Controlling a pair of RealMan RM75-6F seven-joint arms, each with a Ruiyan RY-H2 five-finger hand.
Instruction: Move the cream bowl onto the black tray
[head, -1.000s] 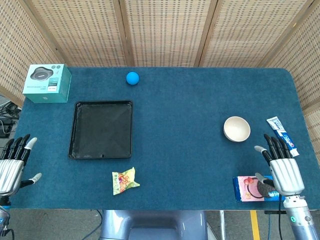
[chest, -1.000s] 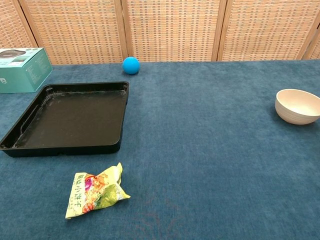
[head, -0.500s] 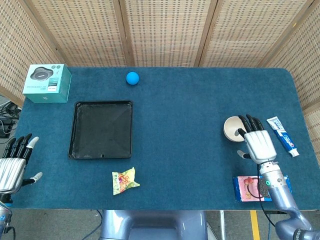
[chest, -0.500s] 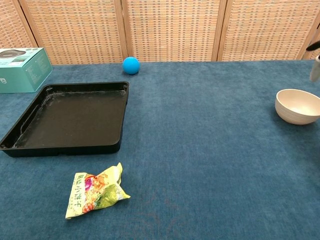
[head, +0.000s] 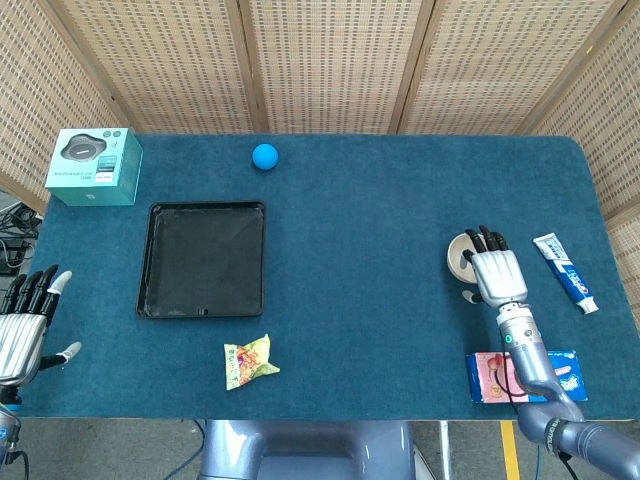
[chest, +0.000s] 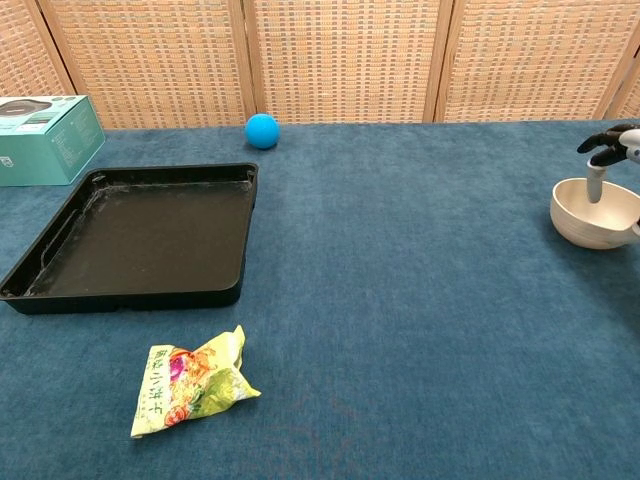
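Observation:
The cream bowl (head: 457, 256) stands on the blue table at the right, far from the black tray (head: 203, 258), which lies flat at the left. My right hand (head: 495, 273) hovers over the bowl's right half with its fingers apart. In the chest view the right hand (chest: 612, 143) shows at the frame's edge, one finger (chest: 595, 184) hanging into the bowl (chest: 590, 216). The bowl still rests on the table. My left hand (head: 25, 325) lies open at the table's front left corner, holding nothing. The black tray (chest: 140, 232) is bare inside.
A blue ball (head: 264, 155) sits behind the tray and a teal box (head: 93, 166) at the back left. A snack packet (head: 248, 362) lies in front of the tray. A toothpaste tube (head: 565, 272) lies right of the bowl, a pink packet (head: 520, 376) under my right forearm.
My right hand has moved from the front right edge forward and left, and now covers the bowl. The bowl and the left hand have hardly moved.

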